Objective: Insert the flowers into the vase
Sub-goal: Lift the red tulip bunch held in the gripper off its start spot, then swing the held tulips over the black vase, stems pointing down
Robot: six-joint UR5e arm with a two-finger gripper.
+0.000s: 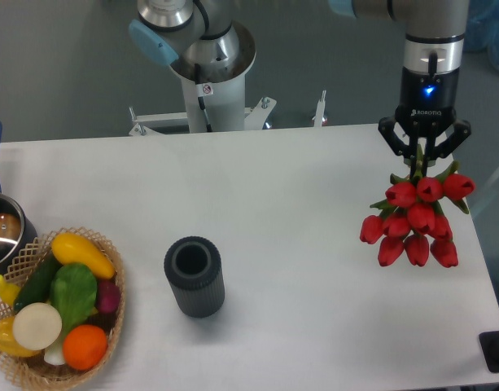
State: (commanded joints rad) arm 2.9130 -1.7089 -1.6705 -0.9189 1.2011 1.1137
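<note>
White lettering, too small to read, sits under a blue light on the black wrist above the hand (421,153), whose fingers close on the green stems of the flowers (416,218). The smooth red tulip heads hang heads-down in a tight cluster near the counter's (298,195) right edge. The vase (194,276), a dark grey ribbed cylinder with a thick round rim, stands upright left of centre, well apart. A wicker basket (58,309) of vegetables fills the front left corner, beside a steel pot (3,232).
</note>
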